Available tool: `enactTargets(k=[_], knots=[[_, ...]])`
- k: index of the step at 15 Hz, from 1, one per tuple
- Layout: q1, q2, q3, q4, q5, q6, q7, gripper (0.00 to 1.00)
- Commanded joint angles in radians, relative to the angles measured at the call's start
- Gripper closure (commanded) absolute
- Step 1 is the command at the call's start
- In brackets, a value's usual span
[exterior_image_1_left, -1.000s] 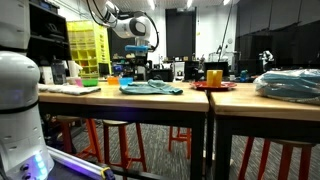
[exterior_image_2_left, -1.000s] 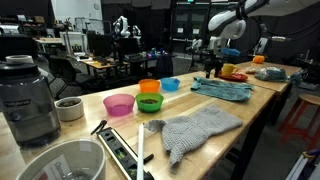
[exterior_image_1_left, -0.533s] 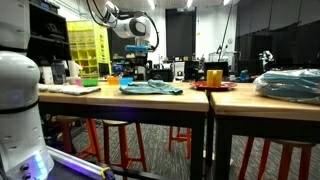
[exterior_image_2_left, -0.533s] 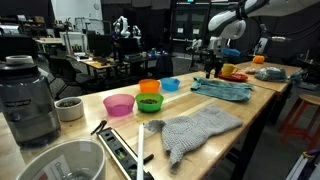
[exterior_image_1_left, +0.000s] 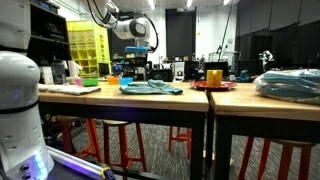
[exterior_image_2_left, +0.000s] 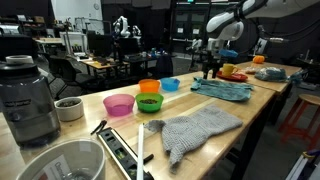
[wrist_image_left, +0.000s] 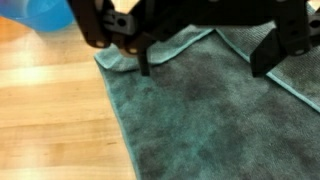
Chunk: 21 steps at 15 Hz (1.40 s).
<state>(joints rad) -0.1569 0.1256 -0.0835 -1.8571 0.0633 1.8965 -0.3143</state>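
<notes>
In an exterior view, my tool (exterior_image_1_left: 139, 68) hangs from the white arm over the far end of the wooden surface (exterior_image_1_left: 100, 93), pointing down at the teal towel (exterior_image_1_left: 150, 88) spread flat there. Well to the side of the towel, a yellow cup (exterior_image_1_left: 214, 75) stands on a red plate (exterior_image_1_left: 214, 86).

In an exterior view from along the surface, my tool (exterior_image_2_left: 210, 70) sits just above the far edge of the teal towel (exterior_image_2_left: 222, 88). Nearer the camera are a blue bowl (exterior_image_2_left: 171, 84), an orange bowl (exterior_image_2_left: 150, 87), a green bowl (exterior_image_2_left: 150, 102) and a pink bowl (exterior_image_2_left: 119, 104), with a grey knitted cloth (exterior_image_2_left: 195, 130) apart from them.

In the wrist view, my tool (wrist_image_left: 202, 70) is spread wide and grips nothing. Both fingers (wrist_image_left: 145, 62) hover over the teal towel (wrist_image_left: 200, 125), near its folded corner. The tips do not touch the fabric. The blue bowl (wrist_image_left: 45, 12) shows at the frame's top corner, on the bare wood.
</notes>
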Motion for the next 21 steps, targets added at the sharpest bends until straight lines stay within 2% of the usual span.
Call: enactTargets(k=[1,3,7,11,15,16,18,19,21], knots=[[0.026,0.018,0.011,0.015,0.027,0.065,0.055,0.0],[0.04,0.037,0.02,0.025,0.029,0.118,0.087,0.0],[0.07,0.075,0.022,0.039,-0.049,0.226,0.174,0.0],[0.078,0.111,0.009,0.069,-0.143,0.252,0.245,0.0],[0.072,0.143,-0.002,0.102,-0.184,0.261,0.276,0.0],[0.072,0.151,-0.004,0.11,-0.188,0.26,0.282,0.04],[0.073,0.168,-0.008,0.126,-0.195,0.256,0.289,0.29],[0.073,0.175,-0.01,0.13,-0.199,0.257,0.292,0.29],[0.074,0.186,-0.014,0.139,-0.214,0.256,0.303,0.42]])
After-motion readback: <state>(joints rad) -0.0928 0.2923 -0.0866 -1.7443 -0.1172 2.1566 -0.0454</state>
